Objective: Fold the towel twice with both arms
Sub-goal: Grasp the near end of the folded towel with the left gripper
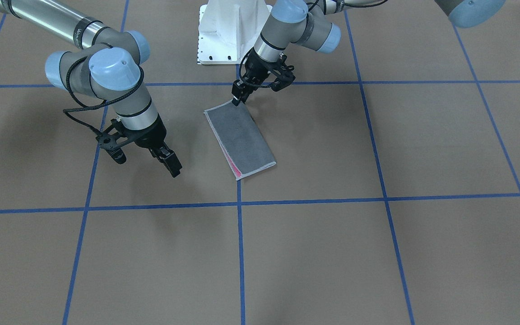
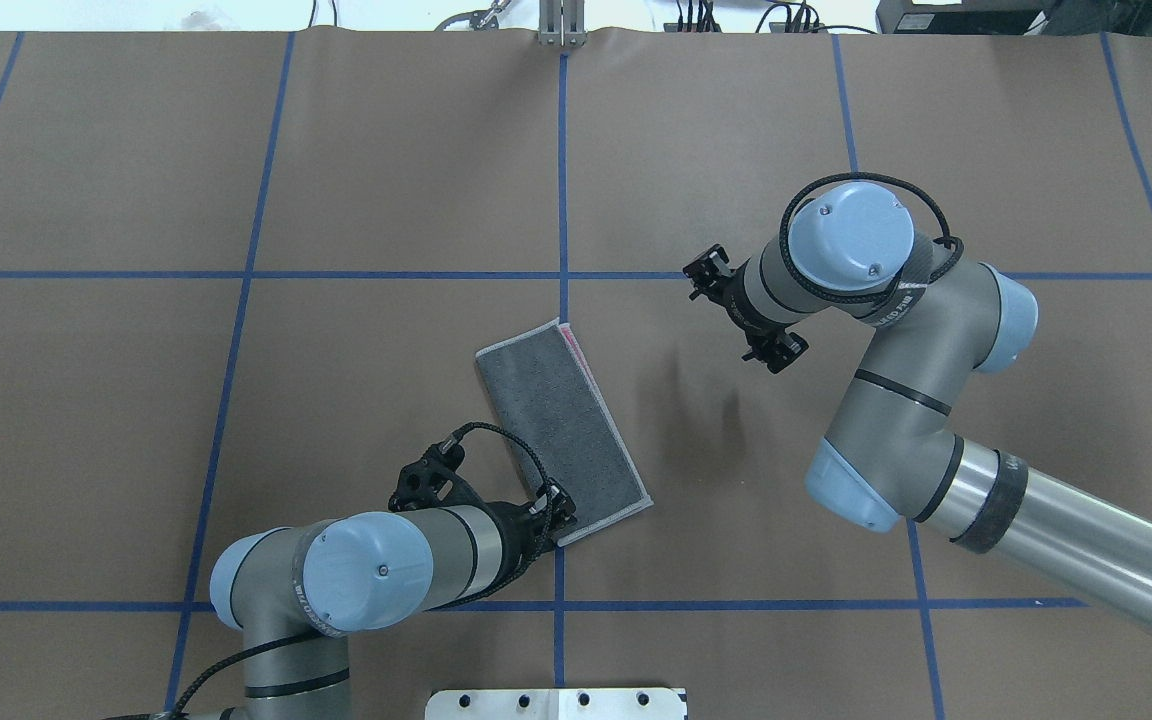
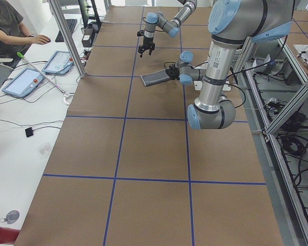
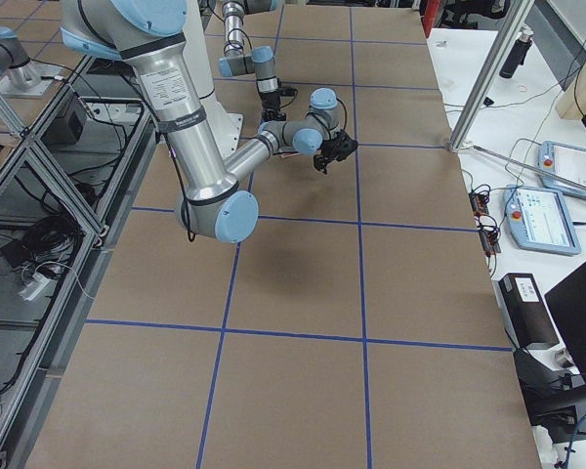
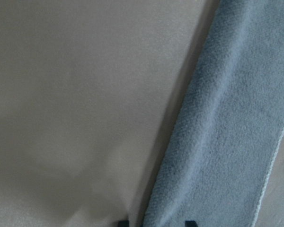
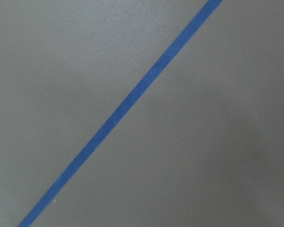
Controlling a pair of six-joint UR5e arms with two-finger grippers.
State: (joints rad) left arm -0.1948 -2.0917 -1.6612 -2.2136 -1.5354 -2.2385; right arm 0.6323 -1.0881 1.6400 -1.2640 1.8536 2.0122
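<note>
we see the towel lying flat on the brown table, folded once into a long strip with its dark grey side up. a thin sliver of pink peeks out along the long edge on the robot's right, at the end away from the robot. the strip sits skew to the blue tape grid, near the middle of the table, in front of the white stand. the left claw is down at the towel's corner nearest the robot. in its wrist view two dark fingertips show at the bottom edge, a little apart, with the towel's long edge running between them, but we cannot tell whether they pinch the cloth or only straddle it. the right claw hangs above bare table on the robot's right of the towel, apart from it and touching nothing, its fingers spread with nothing between them. its wrist view shows only table and one slanting line of tape. in the view from the robot's left, a person sits at a white desk beside the table.
</note>
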